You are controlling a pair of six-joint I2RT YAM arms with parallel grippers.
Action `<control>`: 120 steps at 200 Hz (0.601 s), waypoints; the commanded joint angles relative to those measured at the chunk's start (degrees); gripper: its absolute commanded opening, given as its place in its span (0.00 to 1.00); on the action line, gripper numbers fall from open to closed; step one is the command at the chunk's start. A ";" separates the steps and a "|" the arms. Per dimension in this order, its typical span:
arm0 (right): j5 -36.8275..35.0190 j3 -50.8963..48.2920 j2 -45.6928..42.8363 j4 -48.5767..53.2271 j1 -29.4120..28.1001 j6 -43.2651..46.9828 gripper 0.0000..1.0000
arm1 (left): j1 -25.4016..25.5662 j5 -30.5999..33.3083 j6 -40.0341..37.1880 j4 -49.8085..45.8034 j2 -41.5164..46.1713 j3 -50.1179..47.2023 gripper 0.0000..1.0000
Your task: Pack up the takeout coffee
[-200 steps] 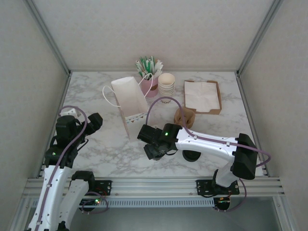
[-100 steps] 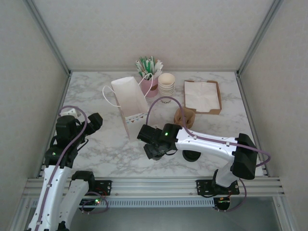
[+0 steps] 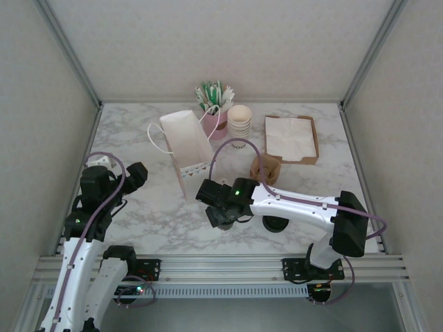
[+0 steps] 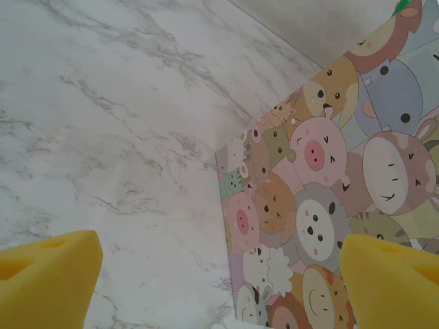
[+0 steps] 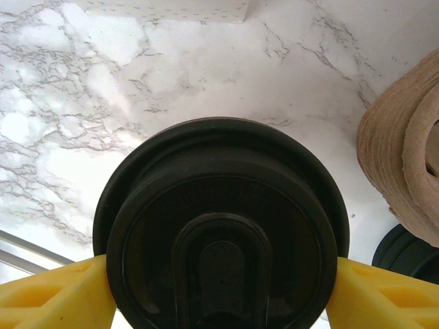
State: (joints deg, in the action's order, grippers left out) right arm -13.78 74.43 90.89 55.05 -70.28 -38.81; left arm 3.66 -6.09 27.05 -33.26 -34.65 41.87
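lately changed: very little; over the last second the right gripper (image 5: 219,296) has crept a touch toward the paper bag (image 3: 187,146), carrying its load along.
right hand: fingers pressed in on the takeout coffee (image 5: 221,226) from both sides, the yellow pads (image 5: 55,298) sitting just under the black lid's rim; the grip has not slackened.
coffee's place: between the right fingers, lid turned up at the wrist camera, the marble table (image 5: 206,62) beyond it.
bag from the right hand: ahead of the fingers and a little to their left, near but apart.
right of the right hand: a brown molded-pulp cup carrier, apart from the cup.
left hand: the left gripper (image 4: 218,282) is spread wide and empty, unmoved; the bag's cartoon-printed side lies ahead and to the right of its fingers.
meaning for the task: likely the carry toward the bag, going slowly; the cup is secured but not yet packed.
open question: which way the bag's mouth faces i cannot tell, so the entry line stays a guess.
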 commanded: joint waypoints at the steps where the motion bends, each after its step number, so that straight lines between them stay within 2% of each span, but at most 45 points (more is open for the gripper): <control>1: -1.34 -0.52 1.29 2.09 -0.38 -1.41 0.76 | 0.21 0.19 0.02 -0.43 0.20 0.58 0.90; 61: -1.27 -0.40 2.60 4.29 -0.37 -1.97 0.76 | 0.21 0.20 0.03 -0.33 0.13 0.63 0.90; 120: 4.12 0.79 5.57 6.83 0.86 -2.01 0.74 | 0.23 0.20 0.02 -0.43 0.20 0.59 0.90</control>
State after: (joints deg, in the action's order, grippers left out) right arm -13.26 75.96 92.86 56.66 -70.22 -40.07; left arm 3.66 -6.09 27.05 -33.26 -34.65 41.87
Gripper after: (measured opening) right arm 0.749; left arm 0.895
